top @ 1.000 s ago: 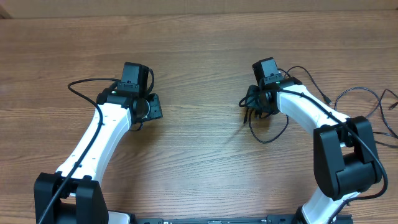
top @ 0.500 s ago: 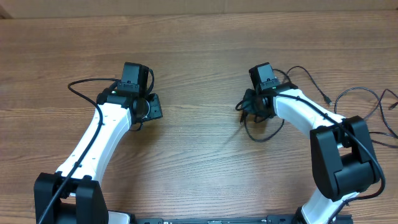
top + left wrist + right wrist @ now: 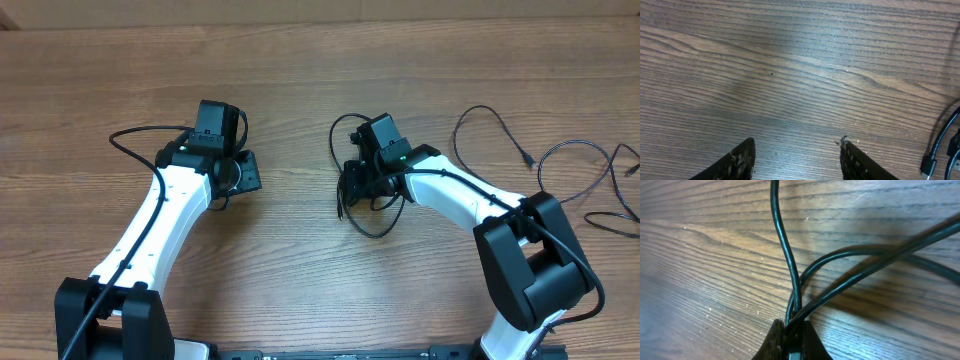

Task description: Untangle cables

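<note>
Pinching thin black cables (image 3: 785, 250), the right jaws are closed tight near the middle of the table (image 3: 300, 290). The left jaws are part open, empty. The cables look light and bendy. A loose loop may be best to grab, as any knot is hard to see.

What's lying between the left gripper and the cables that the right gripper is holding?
Nothing: in the overhead view, only bare table separates the left gripper from the cables.
</note>
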